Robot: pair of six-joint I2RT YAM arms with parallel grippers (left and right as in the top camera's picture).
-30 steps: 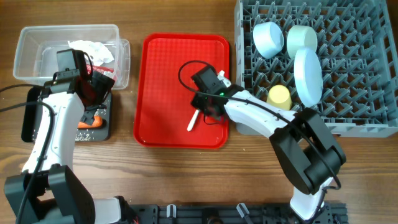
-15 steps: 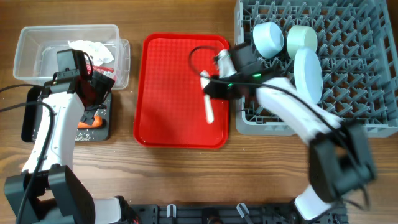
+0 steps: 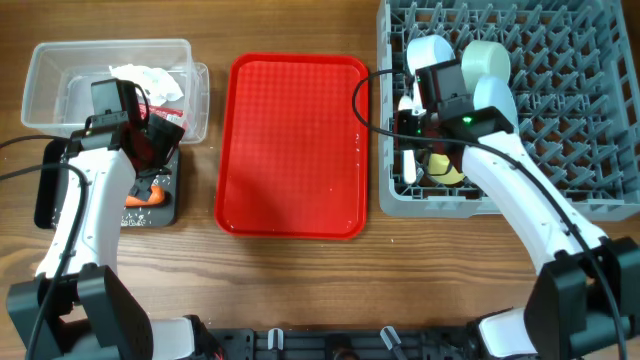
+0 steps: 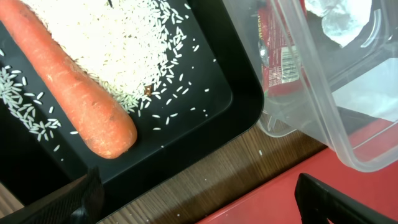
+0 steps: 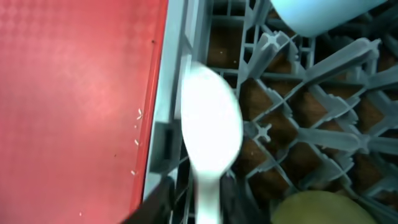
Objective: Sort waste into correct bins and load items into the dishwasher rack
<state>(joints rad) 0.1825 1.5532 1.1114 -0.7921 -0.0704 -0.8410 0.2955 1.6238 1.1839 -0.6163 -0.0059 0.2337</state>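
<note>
Pinching the white spoon [image 5: 211,124] by its handle in the right gripper [image 5: 208,202], jaws narrow around it, bowl end pointing ahead. Having lifted it off the red tray [image 3: 295,140] within the last second and carried it rightward; now holding it over the left rim of the grey rack [image 3: 580,150], just inside the wall, starting to let go. Hanging close beside the yellow cup [image 3: 447,172], with the pale bowls [image 3: 487,58] and the blue plate [image 3: 500,125] already standing among the pegs farther in. Leaving the red tray bare but for a few white specks. Judging the spoon to be the last dish outstanding, with only lowering and releasing appearing to remain. Keeping the left gripper [image 4: 199,196] unmoved and spread wide, holding nothing, above the black tray [image 4: 205,112] with carrot [image 4: 74,87] and rice [image 4: 106,37], beside the clear tub [image 4: 311,93] containing the red wrapper [image 4: 277,56] and tissue [image 3: 150,78].
</note>
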